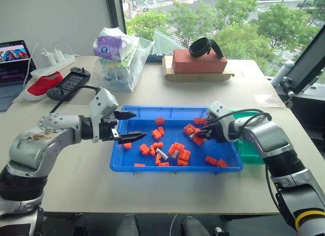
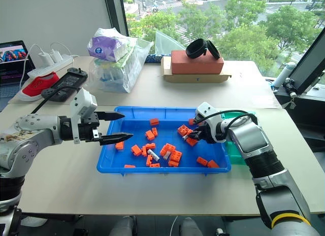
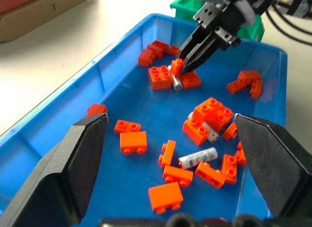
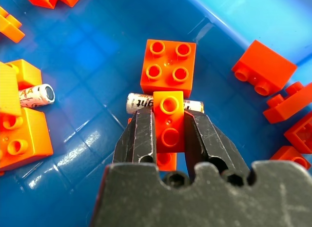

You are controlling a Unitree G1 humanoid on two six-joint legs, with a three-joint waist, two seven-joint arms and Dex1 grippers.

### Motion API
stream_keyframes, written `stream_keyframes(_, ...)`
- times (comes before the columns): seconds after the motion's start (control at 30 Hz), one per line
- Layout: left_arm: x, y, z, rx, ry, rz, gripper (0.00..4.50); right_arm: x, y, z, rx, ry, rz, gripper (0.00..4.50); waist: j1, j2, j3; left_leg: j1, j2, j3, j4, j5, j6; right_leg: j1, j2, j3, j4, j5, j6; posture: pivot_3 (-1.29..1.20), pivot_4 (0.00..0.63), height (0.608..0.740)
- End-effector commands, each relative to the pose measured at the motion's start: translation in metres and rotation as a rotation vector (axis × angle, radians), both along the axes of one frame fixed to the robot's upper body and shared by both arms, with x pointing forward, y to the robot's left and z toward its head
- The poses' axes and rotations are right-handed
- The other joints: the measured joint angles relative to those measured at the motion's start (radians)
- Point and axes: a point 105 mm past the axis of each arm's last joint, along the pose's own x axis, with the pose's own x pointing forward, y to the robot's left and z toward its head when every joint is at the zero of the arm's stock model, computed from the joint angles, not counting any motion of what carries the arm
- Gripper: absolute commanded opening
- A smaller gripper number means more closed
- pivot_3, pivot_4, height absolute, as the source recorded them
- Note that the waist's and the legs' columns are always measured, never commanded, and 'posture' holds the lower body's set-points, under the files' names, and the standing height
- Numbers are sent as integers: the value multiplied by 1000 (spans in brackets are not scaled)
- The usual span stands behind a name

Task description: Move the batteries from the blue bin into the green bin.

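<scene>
Right end effector (image 4: 169, 120) apparently around brick (image 4: 169, 120).

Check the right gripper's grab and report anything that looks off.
The right gripper is shut on a narrow orange brick, not a battery. The battery it seems meant to take lies crosswise just beyond the fingertips, partly behind that brick, in the blue bin.
</scene>
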Motion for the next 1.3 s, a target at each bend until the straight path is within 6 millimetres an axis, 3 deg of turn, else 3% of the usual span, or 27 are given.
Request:
stream_keyframes(0.03, 0, 0, 15, -18, -61, -6, 4500, 4, -11, 41, 50, -126, -15, 461, 1, 0, 0, 0, 0, 0, 0, 0, 0, 0, 0, 0, 0, 0, 0, 0, 150, 736)
stream_keyframes(0.1, 2, -1, 15, -17, -60, -11, 4500, 9, -23, 50, 33, -167, -55, 461, 2, 0, 0, 0, 0, 0, 0, 0, 0, 0, 0, 0, 0, 0, 0, 0, 150, 736)
stream_keyframes(0.2, 3, -3, 15, -10, -58, -25, 4500, 14, -48, 44, -73, -188, -113, 461, 4, 0, 0, 0, 0, 0, 0, 0, 0, 0, 0, 0, 0, 0, 0, 0, 150, 736)
stream_keyframes(0.4, 3, -8, 18, -7, -63, -46, 4500, 9, -55, 21, -136, -146, -86, 461, 0, 0, 0, 0, 0, 0, -1, 0, 0, 0, 0, 0, -2, 0, 0, 0, 150, 736)
stream_keyframes(0.43, 3, -8, 18, -6, -63, -47, 4500, 8, -56, 18, -141, -139, -80, 1462, 0, 0, 0, 0, 0, 0, -1, 0, 0, 1, 0, 0, -2, 0, 0, 0, 150, 736)
stream_keyframes(0.47, 3, -8, 18, -6, -62, -48, 4500, 8, -56, 16, -139, -138, -80, 1510, 1, 0, 0, 1, 0, 0, 0, 0, 0, 1, 0, 0, -2, 0, 0, 0, 150, 736)
stream_keyframes(0.6, 3, -7, 16, 5, -61, -50, 4500, 10, -54, 18, -134, -150, -71, 3030, 6, 0, 0, 1, 0, 0, 0, 0, 0, 2, 0, 0, -2, 0, 0, 0, 150, 736)
stream_keyframes(0.73, 2, -8, 15, 5, -59, -51, 4500, 12, -52, 38, -105, -195, -64, 4380, 14, 0, 0, 1, 0, 0, 0, 0, 0, 2, 0, 0, -3, 0, 0, 0, 150, 736)
stream_keyframes(0.83, 2, -8, 14, 4, -58, -50, 4500, 11, -46, 60, -79, -254, -21, 4449, 17, 0, 0, 0, 0, 0, 0, 0, 0, 2, 0, 0, -3, 0, 0, 0, 150, 736)
stream_keyframes(0.93, 1, -6, 12, 9, -52, -50, 4500, -8, -25, 74, -41, -263, 156, 4449, 15, 0, 0, 0, 0, 0, -1, 0, 0, 1, 0, 0, -3, 0, 0, 0, 150, 736)
stream_keyframes(1.1, 1, -1, 5, 37, -44, -30, 4500, -26, -3, 71, -126, -247, 345, 4449, 14, 0, 0, 0, 0, 0, -2, 0, 0, 1, 0, 0, -3, 0, 0, 0, 150, 736)
stream_keyframes(1.3, 0, 4, 0, 42, -45, 7, 4500, -19, 15, 63, -92, -237, 344, 4449, 14, 0, 0, 0, 0, 0, -1, 0, 0, 1, 0, 0, -3, 0, 0, 0, 150, 736)
